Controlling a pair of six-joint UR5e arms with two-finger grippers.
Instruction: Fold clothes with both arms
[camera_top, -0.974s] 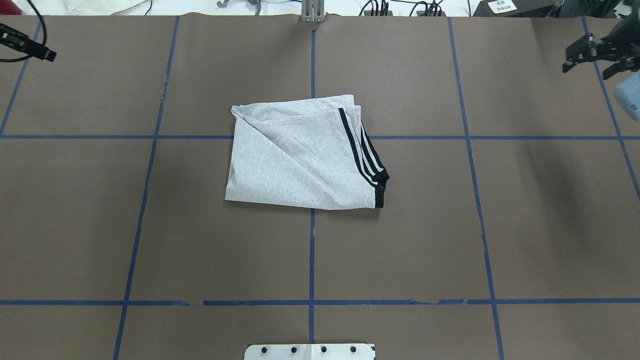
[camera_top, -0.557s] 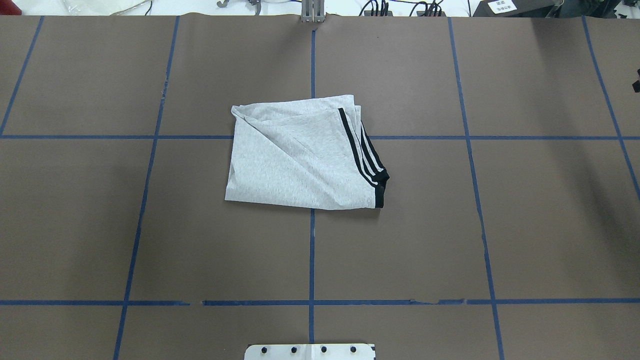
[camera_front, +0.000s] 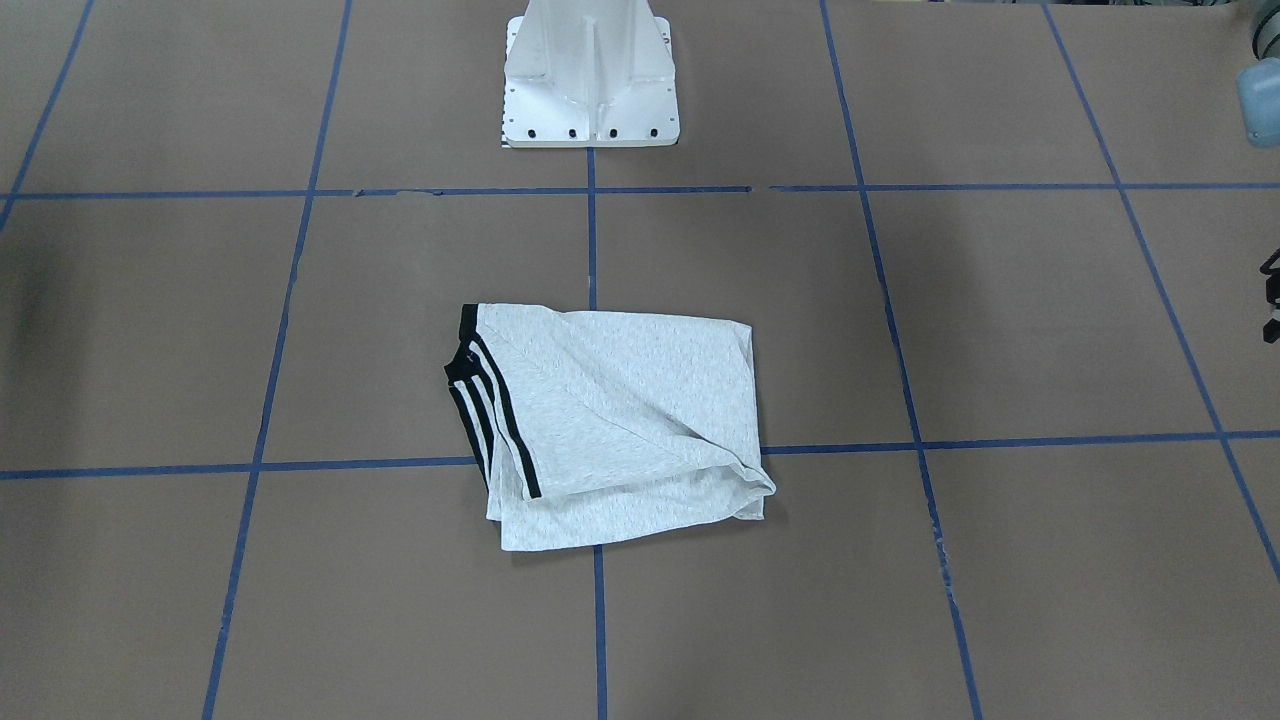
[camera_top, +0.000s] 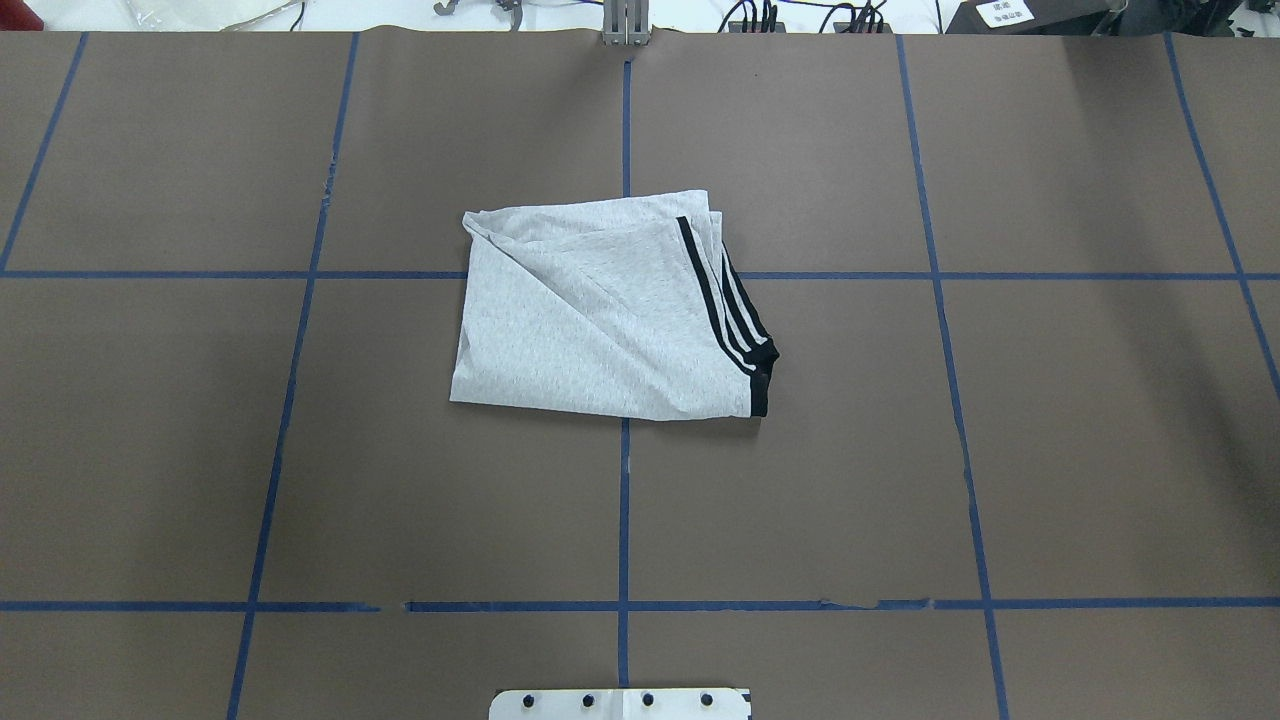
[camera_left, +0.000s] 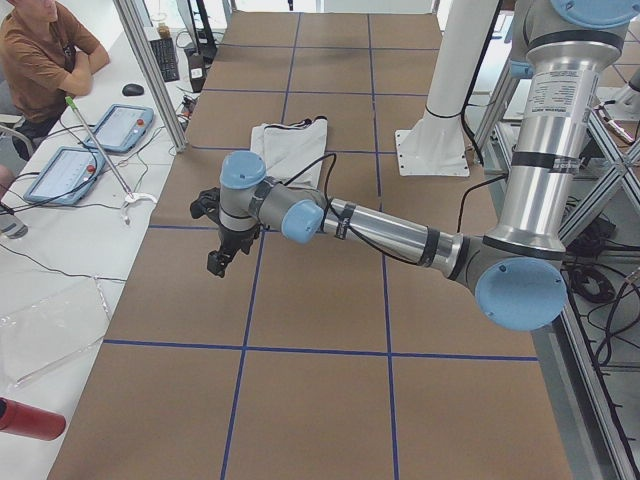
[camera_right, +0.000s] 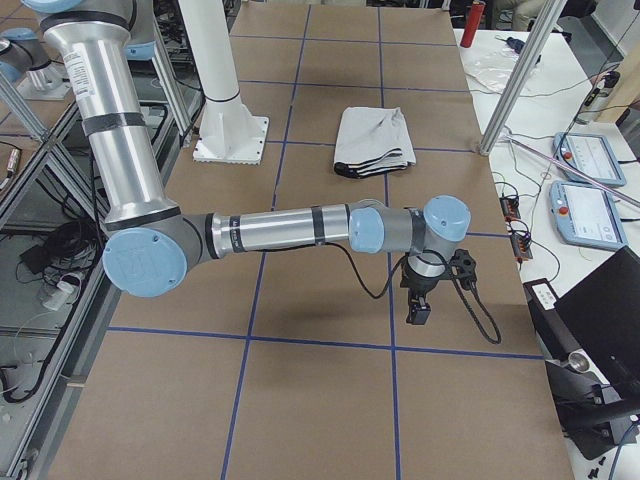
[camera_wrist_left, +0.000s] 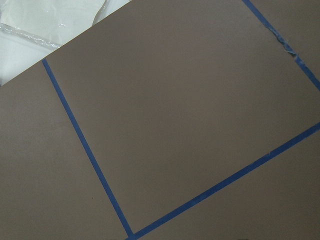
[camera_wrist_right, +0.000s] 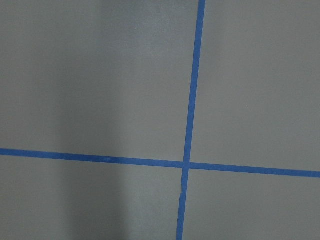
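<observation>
We judge the folding all but finished, since the T-shirt (camera_top: 600, 320) lies folded in the middle of the desk (camera_top: 900, 450) while the left end effector (camera_left: 217, 264) and right end effector (camera_right: 417, 311) hang well away, both wide open, leaving at most a tidy-up next.

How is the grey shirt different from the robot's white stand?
The shirt is soft, wrinkled and folded flat; the stand is stiff and stands upright. The shirt is speckled grey with black stripes at one edge; the stand is plain white with dark bolts in its foot. The shirt covers a crossing of blue tape lines; the stand sits nearer the robot's side. Both rest on the brown table.
</observation>
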